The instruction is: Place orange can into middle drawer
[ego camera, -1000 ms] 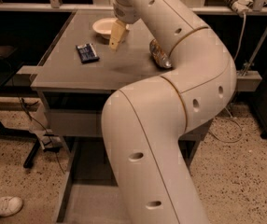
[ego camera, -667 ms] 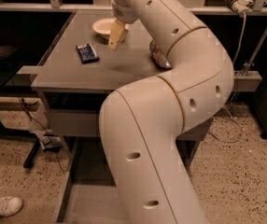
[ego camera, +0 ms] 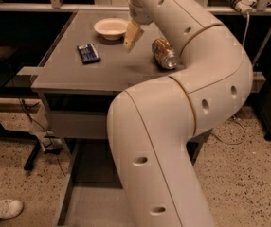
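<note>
Grey tabletop (ego camera: pixel 112 67) — hand (ego camera: pixel 130 38) above it, orange can (ego camera: pixel 164 53) lying nearby

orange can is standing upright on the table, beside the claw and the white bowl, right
No: the camera view shows the orange can lying on its side on the table, not upright. It is beside the claw, which hangs near the white bowl.

desk (ego camera: pixel 74 77): grey top | white bowl (ego camera: pixel 111 28): set at far middle | dark packet (ego camera: pixel 87 54): laid flat, left, nearer | orange can (ego camera: pixel 164 54): laid on its side, right | hand (ego camera: pixel 131 38): held over the desk between bowl and can
</note>
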You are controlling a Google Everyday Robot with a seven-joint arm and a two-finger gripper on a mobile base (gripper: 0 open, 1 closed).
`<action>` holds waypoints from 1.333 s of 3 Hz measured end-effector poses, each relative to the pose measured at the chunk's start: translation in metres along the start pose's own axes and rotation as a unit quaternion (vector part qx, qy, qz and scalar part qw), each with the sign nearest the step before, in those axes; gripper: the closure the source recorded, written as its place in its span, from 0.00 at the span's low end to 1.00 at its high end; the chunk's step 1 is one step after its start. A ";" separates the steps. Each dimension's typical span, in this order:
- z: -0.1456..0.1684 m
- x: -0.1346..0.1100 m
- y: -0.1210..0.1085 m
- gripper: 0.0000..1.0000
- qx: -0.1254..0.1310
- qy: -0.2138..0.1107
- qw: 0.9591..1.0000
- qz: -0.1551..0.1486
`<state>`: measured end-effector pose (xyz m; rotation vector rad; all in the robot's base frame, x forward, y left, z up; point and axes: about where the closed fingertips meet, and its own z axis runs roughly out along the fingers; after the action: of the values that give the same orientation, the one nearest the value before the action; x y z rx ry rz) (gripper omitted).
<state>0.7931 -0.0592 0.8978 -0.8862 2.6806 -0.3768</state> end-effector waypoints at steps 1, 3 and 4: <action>0.013 0.021 -0.011 0.00 0.003 0.018 0.999 0.033; 0.028 0.033 -0.006 0.00 -0.010 0.031 0.998 0.044; 0.036 0.047 -0.004 0.00 -0.017 0.045 0.998 0.051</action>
<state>0.7721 -0.0968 0.8570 -0.7563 2.8098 -0.3575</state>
